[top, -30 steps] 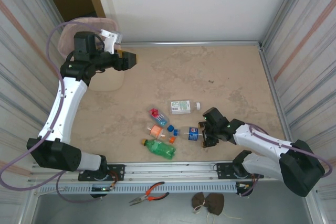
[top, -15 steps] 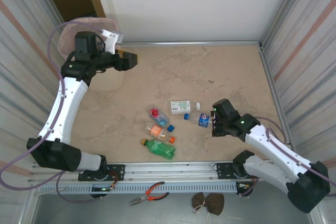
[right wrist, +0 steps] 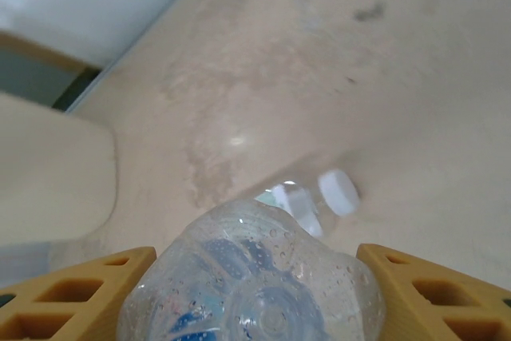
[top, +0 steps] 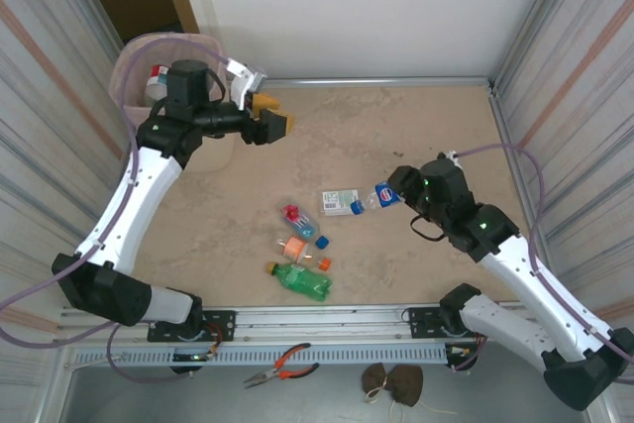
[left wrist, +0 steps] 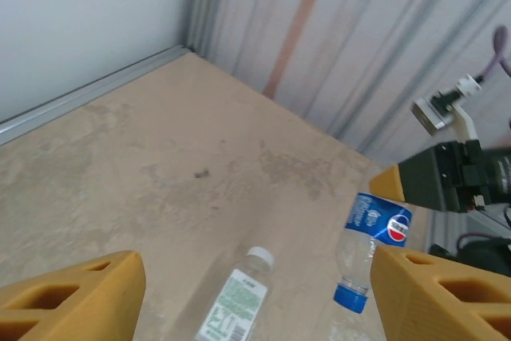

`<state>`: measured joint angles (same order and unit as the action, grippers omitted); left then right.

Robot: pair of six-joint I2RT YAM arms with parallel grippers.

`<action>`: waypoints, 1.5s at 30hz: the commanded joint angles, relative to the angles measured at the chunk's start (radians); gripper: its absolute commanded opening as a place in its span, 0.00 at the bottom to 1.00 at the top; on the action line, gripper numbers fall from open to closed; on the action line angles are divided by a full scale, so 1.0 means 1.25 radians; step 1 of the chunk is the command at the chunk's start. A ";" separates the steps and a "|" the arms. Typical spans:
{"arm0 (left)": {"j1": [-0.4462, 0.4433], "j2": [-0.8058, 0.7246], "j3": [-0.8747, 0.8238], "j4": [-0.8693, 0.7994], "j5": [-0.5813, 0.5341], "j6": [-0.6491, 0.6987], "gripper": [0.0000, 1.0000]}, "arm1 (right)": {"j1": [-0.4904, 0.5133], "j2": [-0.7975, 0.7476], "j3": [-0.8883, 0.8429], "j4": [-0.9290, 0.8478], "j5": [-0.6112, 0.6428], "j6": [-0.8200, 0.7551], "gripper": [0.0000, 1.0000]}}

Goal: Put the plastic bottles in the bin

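My right gripper (top: 389,192) is shut on a clear Pepsi-labelled plastic bottle (top: 380,196) with a blue cap, held above the table at mid-right. Its base bulges between my yellow fingers (right wrist: 76,289) in the right wrist view (right wrist: 255,281). A white-labelled bottle (top: 342,202) lies just left of it. Three more bottles lie nearer the front: blue-capped (top: 295,217), orange-capped (top: 293,248) and green (top: 303,282). The bin (top: 134,52), beige with a pink liner, stands at the far left. My left gripper (top: 273,124) hangs open and empty to the right of the bin, facing the Pepsi bottle (left wrist: 374,239).
Corrugated walls close in the table on the left (top: 40,126) and right (top: 580,96). A metal rail (top: 317,319) runs along the front edge. Red-handled pliers (top: 282,364) and a brown pouch (top: 391,380) lie below that rail. A bottle (top: 158,77) shows inside the bin.
My right gripper has risen from the front of the table with the Pepsi bottle and carried it back and slightly right. The left arm has swung right, uncovering the bin's mouth.
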<state>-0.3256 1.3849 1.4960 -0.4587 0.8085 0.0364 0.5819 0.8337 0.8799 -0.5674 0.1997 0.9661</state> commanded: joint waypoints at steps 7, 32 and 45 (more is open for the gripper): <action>-0.122 0.044 -0.032 0.089 0.156 0.038 0.78 | -0.004 -0.050 0.043 0.239 -0.236 -0.541 0.56; -0.320 0.114 0.027 0.136 0.101 0.099 0.80 | -0.003 0.053 0.231 0.266 -0.394 -0.593 0.53; -0.333 0.116 0.031 0.175 0.082 0.098 0.58 | -0.003 0.043 0.217 0.270 -0.375 -0.573 0.51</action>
<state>-0.7353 1.5299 1.5013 -0.2756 0.9161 0.1440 0.5819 0.9024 1.1324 -0.2539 -0.2848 0.2310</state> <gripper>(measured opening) 0.596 0.601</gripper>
